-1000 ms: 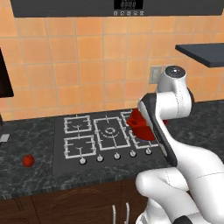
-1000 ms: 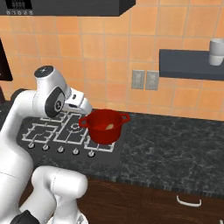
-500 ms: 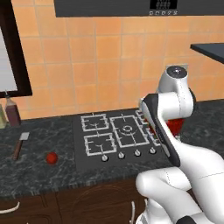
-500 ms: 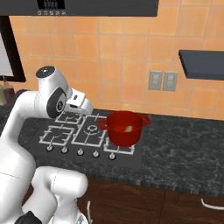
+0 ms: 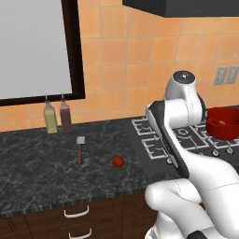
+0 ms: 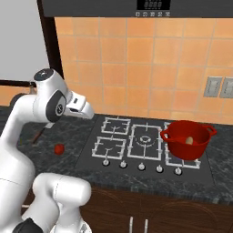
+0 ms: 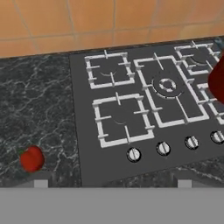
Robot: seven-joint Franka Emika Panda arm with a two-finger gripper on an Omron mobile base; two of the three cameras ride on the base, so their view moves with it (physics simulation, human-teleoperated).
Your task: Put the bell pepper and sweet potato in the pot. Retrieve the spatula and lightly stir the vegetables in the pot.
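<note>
The red pot stands on the stove's right front burner, and the pale sweet potato lies inside it. The small red bell pepper rests on the dark counter left of the stove, also seen as bell pepper and bell pepper. Further left lies the spatula, grey blade toward the wall. My gripper hangs open and empty above the stove's front left, its tips far apart, the pepper off to its left. The pot's edge shows at the right of the hand view.
The gas stove has several burners and a row of front knobs. Two bottles stand against the tiled wall under a dark-framed window. Drawers sit below the counter edge. My arm hides part of the spatula in the right base view.
The base has driven left, so the whole scene slid right in both base views. The bottles and the rest of the spatula came into view. The arm's pose looks much the same.
</note>
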